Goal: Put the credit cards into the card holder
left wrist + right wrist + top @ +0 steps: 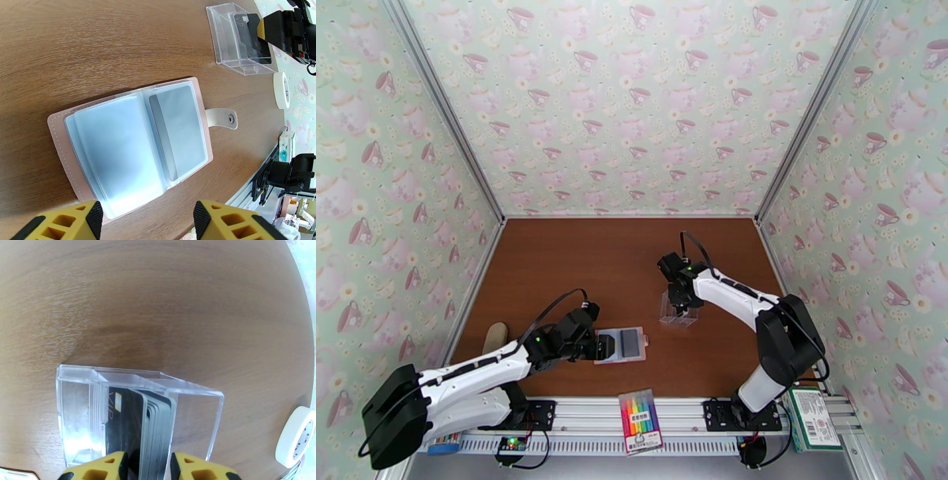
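Observation:
The card holder lies open on the table, pink outside with clear sleeves, and a grey card sits in its right sleeve; it also shows from above. My left gripper hovers open over the holder's left edge. The credit cards, a stack of black ones, stand upright in a clear plastic box right of centre. My right gripper is lowered into the box from above. Its jaws are open and straddle the stack closely, one fingertip on each side.
A white tape roll lies right of the box. A pack of coloured markers and a green carton rest on the front rail. A beige object lies at the table's left edge. Patterned walls enclose three sides.

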`<state>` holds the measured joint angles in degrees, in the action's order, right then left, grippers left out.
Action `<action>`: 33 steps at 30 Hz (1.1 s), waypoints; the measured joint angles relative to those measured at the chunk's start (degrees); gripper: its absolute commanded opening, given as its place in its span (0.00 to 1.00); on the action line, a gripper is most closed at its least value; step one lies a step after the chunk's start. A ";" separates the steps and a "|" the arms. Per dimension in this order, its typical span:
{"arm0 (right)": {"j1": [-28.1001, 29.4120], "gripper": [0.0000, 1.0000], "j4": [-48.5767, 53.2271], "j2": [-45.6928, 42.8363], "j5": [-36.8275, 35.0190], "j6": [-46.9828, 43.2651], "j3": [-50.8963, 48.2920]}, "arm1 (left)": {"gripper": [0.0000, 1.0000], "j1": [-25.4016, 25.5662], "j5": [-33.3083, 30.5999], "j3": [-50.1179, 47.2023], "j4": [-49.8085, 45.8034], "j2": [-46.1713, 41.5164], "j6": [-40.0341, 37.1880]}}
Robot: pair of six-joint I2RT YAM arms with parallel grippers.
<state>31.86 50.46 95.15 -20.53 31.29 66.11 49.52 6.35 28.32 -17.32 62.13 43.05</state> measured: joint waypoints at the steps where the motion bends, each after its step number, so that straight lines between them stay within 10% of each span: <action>1: 0.00 0.36 0.17 0.00 -0.39 0.00 0.15 | 0.67 0.00 0.00 0.00 0.00 0.00 0.00; 33: -0.02 0.42 0.81 2.34 0.26 -0.02 0.28 | 0.67 -0.22 0.00 0.00 0.44 -0.22 0.02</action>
<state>31.83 51.27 97.49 -20.27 31.27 66.39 49.30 6.35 28.32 -16.88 61.91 43.07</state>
